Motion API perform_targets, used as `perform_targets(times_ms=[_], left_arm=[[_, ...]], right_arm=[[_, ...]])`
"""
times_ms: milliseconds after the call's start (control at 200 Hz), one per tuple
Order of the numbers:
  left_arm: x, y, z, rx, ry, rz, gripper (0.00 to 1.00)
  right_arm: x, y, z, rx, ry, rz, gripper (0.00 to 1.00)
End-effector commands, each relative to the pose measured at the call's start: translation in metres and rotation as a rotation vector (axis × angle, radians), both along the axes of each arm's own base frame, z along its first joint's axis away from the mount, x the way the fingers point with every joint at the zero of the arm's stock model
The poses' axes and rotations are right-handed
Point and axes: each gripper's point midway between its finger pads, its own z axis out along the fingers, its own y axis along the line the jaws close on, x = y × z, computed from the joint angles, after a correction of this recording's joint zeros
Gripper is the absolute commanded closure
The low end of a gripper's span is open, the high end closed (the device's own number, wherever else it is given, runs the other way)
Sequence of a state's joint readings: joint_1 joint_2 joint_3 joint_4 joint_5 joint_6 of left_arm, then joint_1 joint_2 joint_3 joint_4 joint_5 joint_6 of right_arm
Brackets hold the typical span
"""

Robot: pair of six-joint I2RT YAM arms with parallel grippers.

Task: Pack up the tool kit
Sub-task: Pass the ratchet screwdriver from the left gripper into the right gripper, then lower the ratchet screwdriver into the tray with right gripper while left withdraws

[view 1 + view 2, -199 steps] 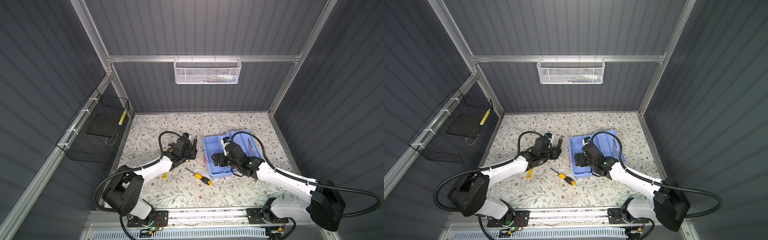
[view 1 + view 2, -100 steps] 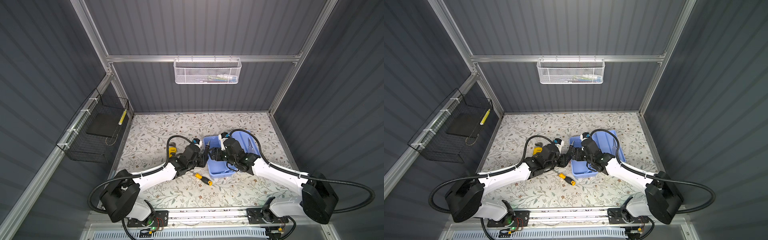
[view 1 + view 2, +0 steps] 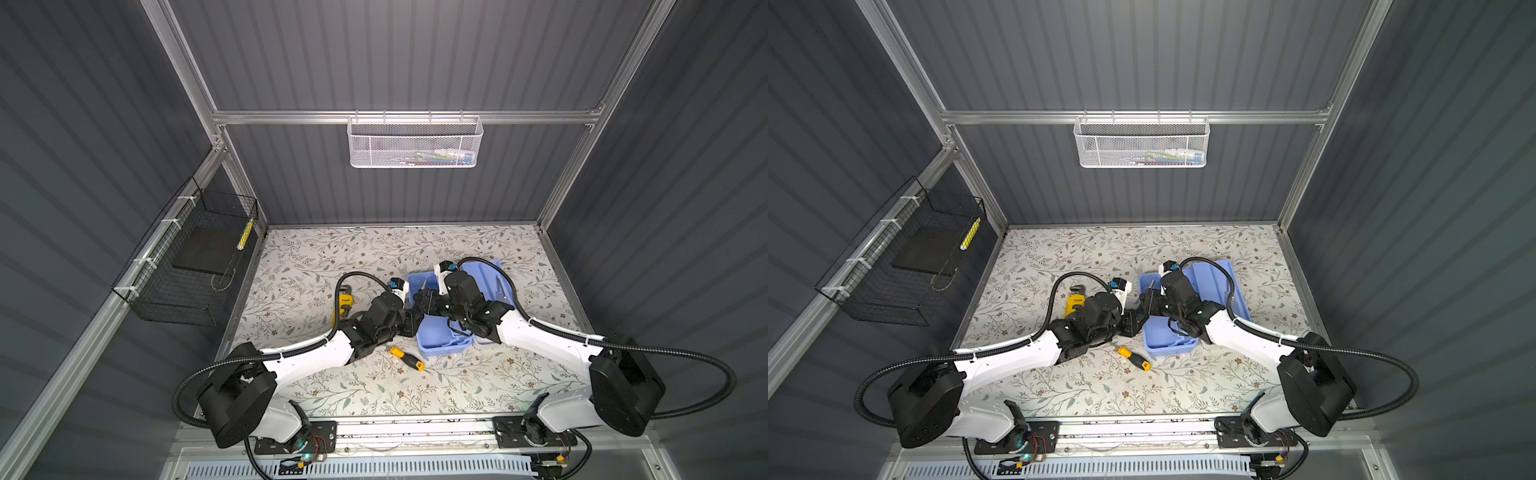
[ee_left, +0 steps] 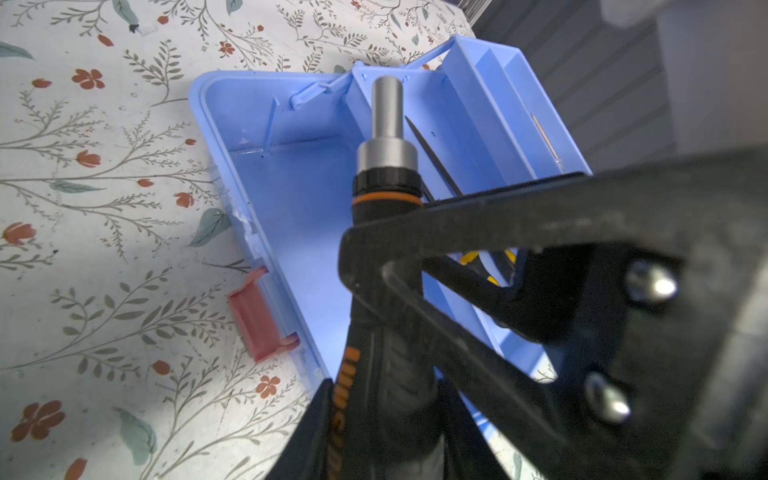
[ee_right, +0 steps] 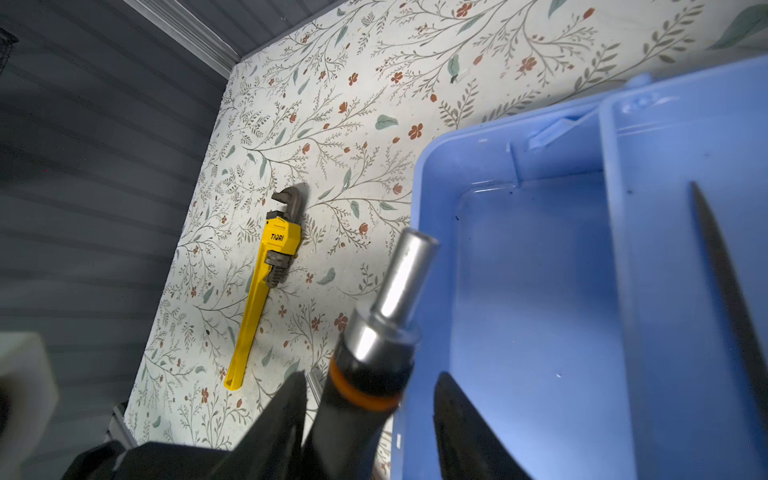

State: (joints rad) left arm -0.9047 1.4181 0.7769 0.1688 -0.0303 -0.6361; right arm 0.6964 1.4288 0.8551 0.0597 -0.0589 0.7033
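Looks like a handoff at the 9 o'clock rim of the tool kit base point(image 3: 436, 332). Left pincer point(image 4: 386, 390) pinches the bit driver point(image 4: 386, 153); right pincer point(image 5: 370, 386) is spread astride it. You clamp right next, then release left.

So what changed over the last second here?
The left end effector, gripping a black screwdriver, swung from beside the wrench to the left rim of the blue box. The right end effector came across the box to meet it and is closing around the screwdriver, a gap still showing. Box, wrench and the yellow-handled screwdriver stayed put.
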Motion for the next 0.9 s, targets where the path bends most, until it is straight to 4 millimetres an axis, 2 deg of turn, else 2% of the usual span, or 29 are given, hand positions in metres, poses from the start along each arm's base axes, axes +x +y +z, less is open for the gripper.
perform_targets(times_ms=[0,105,305,505,670,730,780,895], left_arm=[[0.002,-0.004,0.022,-0.066,-0.087,-0.011,0.87],[-0.001,-0.008,0.023,-0.084,-0.094,-0.032,0.88],[0.000,-0.011,0.020,-0.085,-0.092,-0.037,0.87],[0.000,-0.014,0.020,-0.078,-0.087,-0.045,0.82],[-0.001,-0.013,0.018,-0.066,-0.081,-0.043,0.54],[0.000,-0.009,0.019,-0.064,-0.085,-0.026,0.39],[0.001,-0.002,0.020,-0.060,-0.094,0.005,0.25],[0.008,0.022,0.025,-0.037,-0.130,0.104,0.04]], right_arm=[[0.005,0.010,0.014,0.072,-0.001,0.010,0.50],[0.006,0.014,0.013,0.103,0.019,0.020,0.52],[0.007,0.016,0.019,0.141,0.022,0.018,0.67],[0.006,0.014,0.021,0.149,0.036,0.024,0.77],[0.006,0.004,0.024,0.151,0.039,0.010,0.87],[0.006,0.000,0.027,0.148,0.034,0.008,0.88],[0.005,-0.005,0.030,0.135,0.025,0.003,0.88],[0.002,-0.024,0.039,0.077,-0.001,-0.018,0.90]])
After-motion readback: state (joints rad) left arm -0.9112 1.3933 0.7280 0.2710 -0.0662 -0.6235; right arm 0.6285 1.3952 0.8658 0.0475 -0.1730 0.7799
